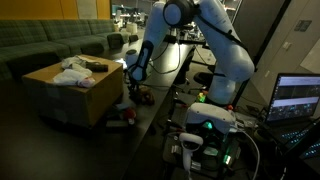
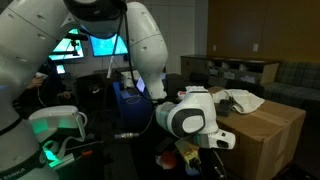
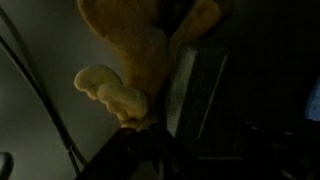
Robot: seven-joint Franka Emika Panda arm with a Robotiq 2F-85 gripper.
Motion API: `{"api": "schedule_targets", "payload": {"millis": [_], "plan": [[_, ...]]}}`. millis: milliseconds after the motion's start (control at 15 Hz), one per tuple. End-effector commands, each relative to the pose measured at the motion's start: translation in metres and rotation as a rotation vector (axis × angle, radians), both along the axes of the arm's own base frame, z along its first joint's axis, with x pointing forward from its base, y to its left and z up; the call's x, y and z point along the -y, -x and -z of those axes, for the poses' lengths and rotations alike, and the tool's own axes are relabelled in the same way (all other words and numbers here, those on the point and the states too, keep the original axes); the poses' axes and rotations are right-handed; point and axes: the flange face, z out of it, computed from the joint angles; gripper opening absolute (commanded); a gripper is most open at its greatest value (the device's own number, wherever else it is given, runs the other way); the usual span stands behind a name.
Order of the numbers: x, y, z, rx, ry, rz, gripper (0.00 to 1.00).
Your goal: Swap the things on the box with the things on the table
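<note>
A cardboard box (image 1: 70, 92) stands beside the robot and also shows in an exterior view (image 2: 262, 135). On top of it lie a white cloth (image 1: 72, 73) and a dark flat object (image 1: 95, 66). My gripper (image 1: 133, 78) hangs just off the box's near corner, below the height of its top. In the wrist view a yellow plush toy (image 3: 125, 60) fills the upper middle, right at the jaws. The jaws are too dark to make out. A bit of yellow (image 2: 185, 152) shows below the arm's wrist joint.
Small reddish objects (image 1: 135, 96) lie low down beside the box. A green sofa (image 1: 50, 42) runs behind it. Laptops (image 1: 297, 98) and cables sit on the desk by the robot base. The room is dim.
</note>
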Motion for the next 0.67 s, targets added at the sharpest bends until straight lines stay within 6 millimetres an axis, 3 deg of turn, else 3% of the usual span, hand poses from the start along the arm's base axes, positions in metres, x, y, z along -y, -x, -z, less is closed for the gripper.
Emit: {"api": "schedule_targets", "payload": {"millis": [0, 67, 133, 600], "plan": [[0.005, -0.009, -0.011, 0.041, 0.021, 0.019, 0.92], [0.007, -0.01, -0.013, 0.042, 0.025, 0.021, 0.99], [0.008, -0.009, -0.016, 0.042, 0.024, 0.022, 1.0], [0.029, 0.017, -0.025, 0.016, 0.033, 0.044, 0.99]]}}
